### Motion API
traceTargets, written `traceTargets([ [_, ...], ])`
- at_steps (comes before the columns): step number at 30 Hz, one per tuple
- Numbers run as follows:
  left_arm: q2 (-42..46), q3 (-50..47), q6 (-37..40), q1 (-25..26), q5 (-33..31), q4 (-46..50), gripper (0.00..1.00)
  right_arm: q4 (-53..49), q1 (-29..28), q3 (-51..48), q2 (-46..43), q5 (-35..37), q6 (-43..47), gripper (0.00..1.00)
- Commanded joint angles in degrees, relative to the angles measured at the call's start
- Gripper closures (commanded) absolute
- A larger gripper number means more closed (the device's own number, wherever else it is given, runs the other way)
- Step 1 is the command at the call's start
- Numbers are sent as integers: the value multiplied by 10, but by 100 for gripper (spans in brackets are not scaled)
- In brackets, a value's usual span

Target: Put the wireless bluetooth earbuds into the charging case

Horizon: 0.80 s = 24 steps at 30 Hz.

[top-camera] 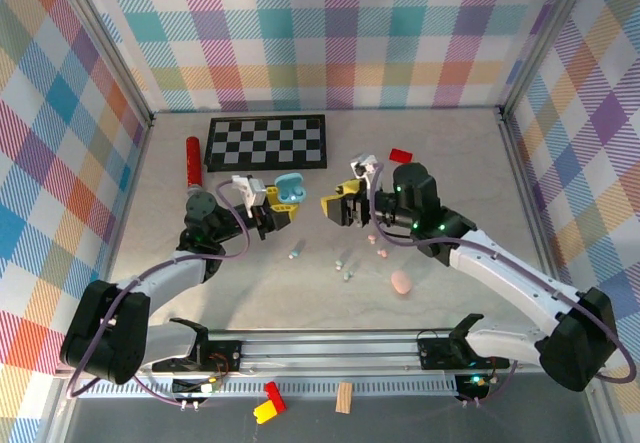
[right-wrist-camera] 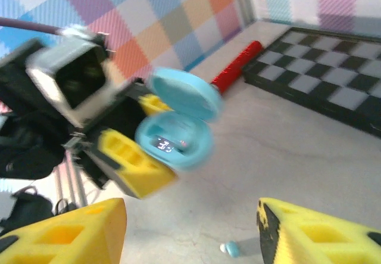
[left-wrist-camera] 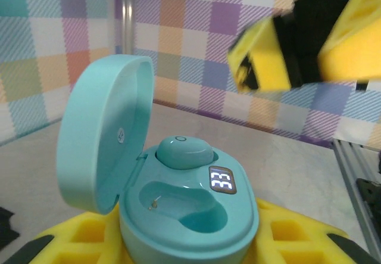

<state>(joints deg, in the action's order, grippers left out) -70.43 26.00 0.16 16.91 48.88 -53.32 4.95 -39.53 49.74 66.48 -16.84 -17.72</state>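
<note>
left claw (top-camera: 272, 210): pressed together on the charging case (left-wrist-camera: 190, 222), pinching its lower body between yellow pads; held off the table (top-camera: 470, 183), around mid-table, slightly left.
why held so: upright, lid (left-wrist-camera: 104, 139) swung open and facing the other arm, probably so both pockets are offered for loading from above.
seated earbud (left-wrist-camera: 183, 151): teal, sitting in the back pocket of the case, beside the lit display.
empty slot (left-wrist-camera: 184, 207): front pocket, bare, likely the next target.
right claw (right-wrist-camera: 190, 231): spread wide, nothing between the pads; near the case, apart from it.
loose earbuds (top-camera: 345, 268): scattered mid-table toward the near edge, below the two claws; one blue piece on the table between the right pads in the right wrist view.
count, earbuds: one seated; about five loose, too small to be sure.
count, cases: two, the teal one held plus a pink case (top-camera: 401, 283), looks closed, toward the near edge, right of middle.
count, other: one checkerboard (top-camera: 267, 142) at the far edge, one red cylinder (top-camera: 192, 163) at its left, one red block (top-camera: 401, 154) at its right.
</note>
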Motion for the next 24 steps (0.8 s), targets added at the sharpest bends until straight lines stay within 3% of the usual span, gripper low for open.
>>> traceTargets([
  [1,18,-10,13,-14,-25,-38,63,98,9,-50,24,37,-127,38],
  [7,19,-9,6,-25,-51,-48,63,72,-2,-54,134,31,-257,40],
  [13,15,7,8,-34,-78,-45,63,70,-55,-30,260,-7,-377,41],
  [17,-1,26,11,-40,-92,-40,63,72,-90,6,322,-29,-396,41],
  [24,-27,59,3,-50,-92,-45,64,62,-101,61,399,-85,-413,41],
])
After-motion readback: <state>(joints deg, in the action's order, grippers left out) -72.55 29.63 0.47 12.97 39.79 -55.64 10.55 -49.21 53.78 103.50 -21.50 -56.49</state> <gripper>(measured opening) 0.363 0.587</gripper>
